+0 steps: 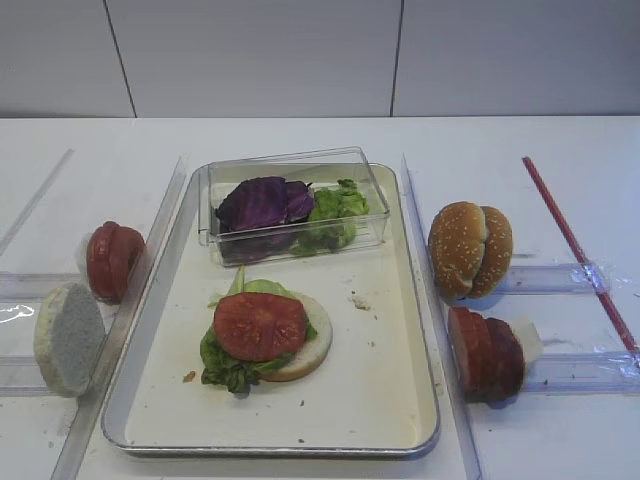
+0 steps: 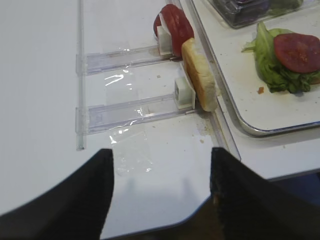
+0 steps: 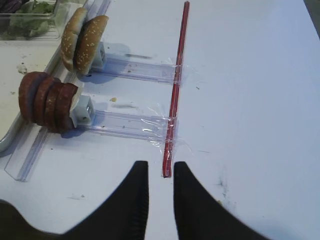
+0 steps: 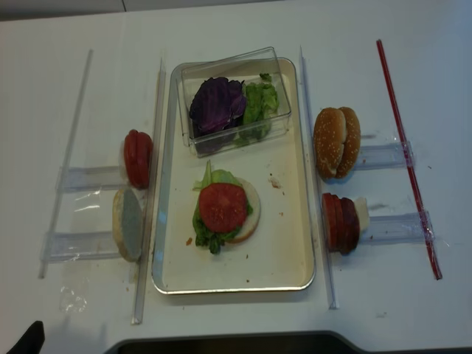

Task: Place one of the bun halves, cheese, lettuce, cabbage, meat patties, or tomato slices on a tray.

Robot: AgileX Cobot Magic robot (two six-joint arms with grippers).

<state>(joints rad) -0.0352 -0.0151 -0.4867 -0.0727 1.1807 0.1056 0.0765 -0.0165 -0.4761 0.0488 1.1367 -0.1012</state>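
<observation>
On the cream tray (image 1: 400,400) lies a pale bun half (image 1: 312,350) topped with lettuce (image 1: 225,365) and a tomato slice (image 1: 260,325). More tomato slices (image 1: 112,260) and a flat-faced bun half (image 1: 68,338) stand in racks left of the tray. Sesame bun halves (image 1: 470,250) and meat patties (image 1: 485,352) stand in racks on the right. Cabbage (image 1: 262,203) fills the clear box. No cheese shows. My left gripper (image 2: 161,151) hangs open and empty over the table's front left edge. My right gripper (image 3: 160,165) is partly open and empty, near the red strip's end.
The clear plastic box (image 1: 372,205) sits at the tray's back and also holds green leaves (image 1: 335,215). A long red strip (image 1: 575,250) is taped across the right racks. Clear acrylic rails (image 1: 150,270) flank the tray on both sides.
</observation>
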